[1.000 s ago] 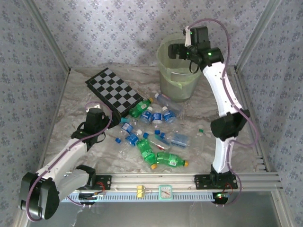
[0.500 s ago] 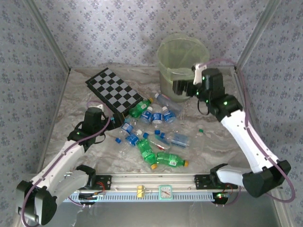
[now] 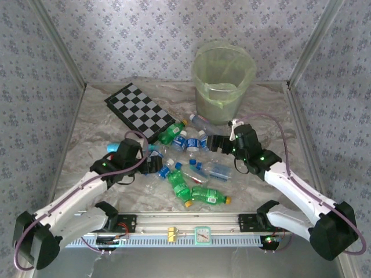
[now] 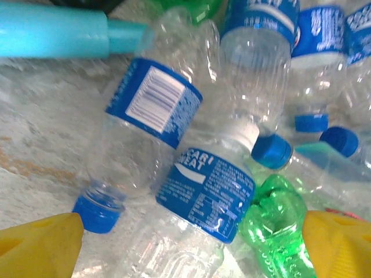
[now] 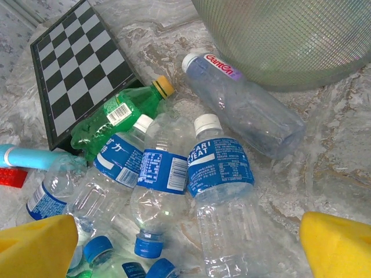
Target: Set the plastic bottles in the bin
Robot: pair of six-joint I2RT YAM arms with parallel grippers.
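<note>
Left gripper (image 3: 154,164) and right gripper (image 3: 215,143), top view: I see both low at the plastic bottles (image 3: 192,141), bin (image 3: 215,105) upright beyond. Left wrist: jaws wide, empty, over bottles. Right wrist: jaws wide, empty; bin ahead.

floral walls (image 3: 145,35), marbled table (image 3: 93,124)

Checkered board (image 3: 141,111): laid flat on the far left part of the table and turned diagonally; its black and white squares are framed by a dark border.
Teal stick (image 4: 58,36): laid flat just beside the board's near corner.
Red piece (image 5: 11,176): seen right against the stick; whether they are joined cannot be told.
Table (image 3: 87,124): covered with a marbled grey-beige surface.
Walls (image 3: 145,40): papered with a small blue floral print.
Aluminium rail (image 3: 191,220): fixed along the near edge.
Small teal dial (image 3: 202,234): mounted on the rail's front.
</note>
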